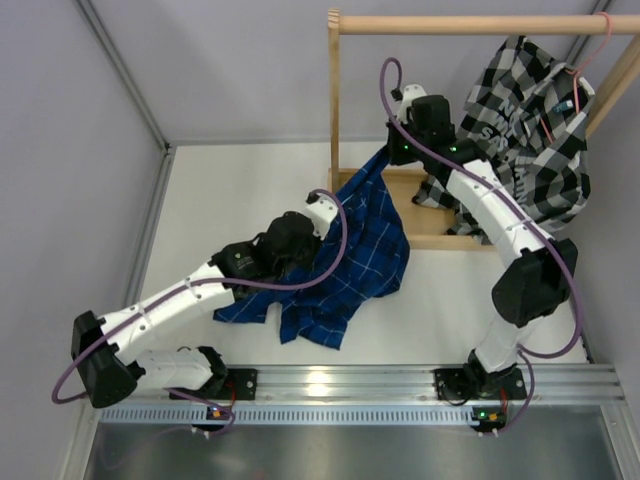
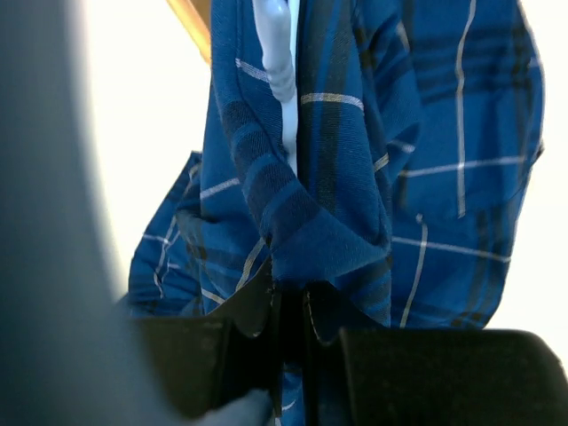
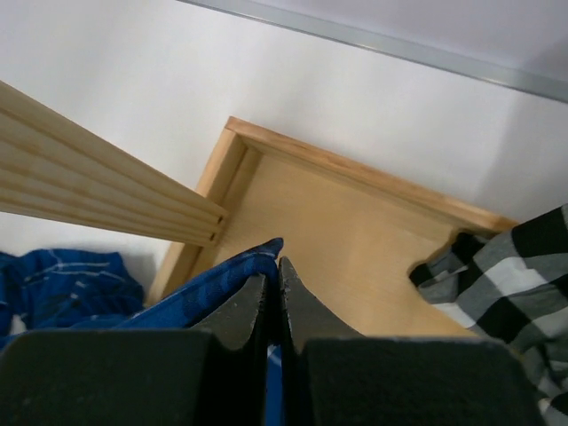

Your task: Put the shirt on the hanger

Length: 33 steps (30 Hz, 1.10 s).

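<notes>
The blue checked shirt [image 1: 360, 262] hangs stretched between both grippers, its lower part heaped on the white table. My left gripper [image 1: 322, 212] is shut on a fold of the shirt [image 2: 444, 133]; its jaws [image 2: 288, 288] pinch the cloth. Straight above them a piece of the light-blue hanger [image 2: 282, 62] runs down into that fold, and the rest of it is hidden. My right gripper [image 1: 393, 155] holds an upper edge of the shirt over the rack's wooden base. In the right wrist view its jaws [image 3: 273, 271] are shut on a blue hem [image 3: 204, 288].
A wooden rack stands at the back right, with a post [image 1: 334, 90], a top rod [image 1: 470, 22] and a tray-like base [image 3: 337, 222]. A black-and-white checked shirt [image 1: 540, 130] hangs there on a pink hanger [image 1: 598, 40]. A metal rail [image 1: 400, 385] runs along the near edge.
</notes>
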Each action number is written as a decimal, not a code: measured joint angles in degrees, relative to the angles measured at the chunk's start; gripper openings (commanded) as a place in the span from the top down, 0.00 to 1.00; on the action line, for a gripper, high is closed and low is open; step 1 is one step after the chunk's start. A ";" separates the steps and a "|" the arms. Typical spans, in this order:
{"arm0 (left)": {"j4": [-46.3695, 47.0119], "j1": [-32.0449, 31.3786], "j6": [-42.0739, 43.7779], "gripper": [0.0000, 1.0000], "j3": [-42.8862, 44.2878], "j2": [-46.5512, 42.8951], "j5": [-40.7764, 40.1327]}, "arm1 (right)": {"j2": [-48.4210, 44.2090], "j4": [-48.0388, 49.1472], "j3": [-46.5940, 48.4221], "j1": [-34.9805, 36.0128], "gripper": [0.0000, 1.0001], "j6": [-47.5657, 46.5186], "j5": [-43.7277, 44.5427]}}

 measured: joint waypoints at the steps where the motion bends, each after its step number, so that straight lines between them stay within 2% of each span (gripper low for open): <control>1: -0.11 0.15 -0.09 1.00 -0.44 0.33 -0.02 | -0.22 -0.07 0.09 -0.26 1.00 1.40 -0.68; 10: -1.22 0.28 -1.51 1.00 -1.40 0.55 -0.79 | -1.64 1.97 -1.81 -2.86 1.00 6.01 -10.82; 13: -4.79 0.24 -2.89 1.00 0.26 0.55 -1.81 | -7.37 7.58 -10.82 -3.37 1.00 7.08 -13.81; 17: -11.10 0.09 -4.52 1.00 5.57 0.57 -2.36 | -19.98 15.23 -25.90 -2.58 1.00 10.56 -13.88; 20: -11.69 1.36 -4.46 1.00 10.23 0.57 0.46 | -29.97 21.05 -35.60 -0.28 1.00 14.29 -13.49; 22: -11.56 3.61 -4.28 1.00 14.12 0.81 4.96 | -34.10 25.64 -40.15 2.84 0.92 16.81 -13.64; 25: -10.01 8.76 -3.56 1.00 20.70 2.62 16.41 | -36.26 33.79 -46.47 6.95 0.82 21.51 -16.04; 28: -5.66 13.86 -2.71 1.00 22.86 4.13 29.57 | -35.78 35.41 -49.44 7.87 0.70 24.33 -19.82; 29: -4.37 15.61 -2.54 1.00 22.95 4.48 33.92 | -35.95 35.08 -49.79 7.85 0.58 24.37 -20.22; 30: -3.65 17.42 -2.25 1.00 22.99 4.83 38.45 | -36.74 34.62 -50.27 7.76 0.50 24.48 -20.41; 32: -2.99 20.24 -0.68 1.00 23.19 5.35 45.62 | -41.20 31.87 -52.09 6.80 0.36 23.80 -20.74; 33: -2.99 21.38 0.83 1.00 23.34 5.44 48.70 | -44.92 29.53 -52.85 6.12 0.34 23.26 -20.79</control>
